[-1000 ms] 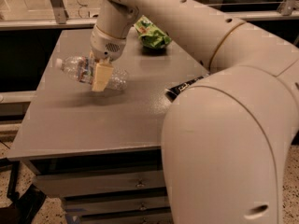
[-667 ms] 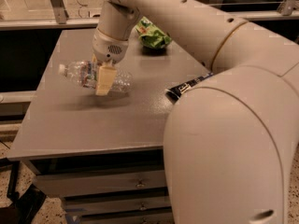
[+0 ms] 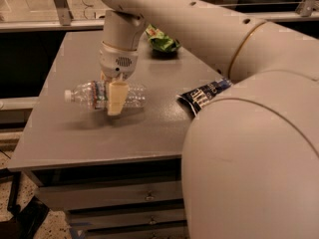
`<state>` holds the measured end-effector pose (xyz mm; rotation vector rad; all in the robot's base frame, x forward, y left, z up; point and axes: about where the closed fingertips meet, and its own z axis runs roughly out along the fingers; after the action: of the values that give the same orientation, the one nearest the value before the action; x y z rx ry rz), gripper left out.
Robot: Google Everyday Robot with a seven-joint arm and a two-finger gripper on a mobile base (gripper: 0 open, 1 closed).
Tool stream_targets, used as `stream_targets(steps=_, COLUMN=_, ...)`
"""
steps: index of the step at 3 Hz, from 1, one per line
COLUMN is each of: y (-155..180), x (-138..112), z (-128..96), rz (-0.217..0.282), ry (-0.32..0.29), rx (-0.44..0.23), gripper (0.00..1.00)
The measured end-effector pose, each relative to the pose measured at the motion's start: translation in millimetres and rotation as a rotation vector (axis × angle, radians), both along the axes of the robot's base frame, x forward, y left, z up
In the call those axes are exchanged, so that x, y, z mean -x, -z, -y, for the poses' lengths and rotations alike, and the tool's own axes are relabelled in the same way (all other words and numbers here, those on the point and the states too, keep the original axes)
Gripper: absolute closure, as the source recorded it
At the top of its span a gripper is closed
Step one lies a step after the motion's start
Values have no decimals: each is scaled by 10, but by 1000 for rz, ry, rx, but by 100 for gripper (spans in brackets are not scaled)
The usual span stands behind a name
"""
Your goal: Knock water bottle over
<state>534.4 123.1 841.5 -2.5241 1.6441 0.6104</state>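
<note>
The water bottle (image 3: 133, 94) is a clear ribbed bottle with a white cap and a red, white and blue label. It lies horizontal over the left part of the grey table (image 3: 70, 136), cap pointing left. My gripper (image 3: 112, 103) comes down from above and straddles the bottle at its middle. One cream finger (image 3: 115, 96) is in front of the bottle; the other is hidden behind it. The gripper is opening around the bottle. I cannot tell whether the bottle rests on the table or hangs just above it.
A green snack bag (image 3: 162, 41) lies at the back of the table. A dark blue snack packet (image 3: 203, 94) lies at the right, next to my large arm body (image 3: 249, 153). Drawers (image 3: 144, 197) sit under the table's front edge.
The gripper and the bottle have moved together a little to the right and toward the front edge. The bottle has stayed horizontal.
</note>
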Motion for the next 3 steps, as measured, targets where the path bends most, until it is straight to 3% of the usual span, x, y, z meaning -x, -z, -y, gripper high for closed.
stream_targets(steps=1, y=66, x=313, z=73, rz=-50, ry=-33, rx=63, gripper=13)
stream_targets(steps=2, y=86, x=431, z=87, rz=-68, ry=-41, rx=82, gripper=0)
stream_targets(steps=3, y=82, x=431, z=86, rz=-68, ry=-41, rx=81, gripper=0)
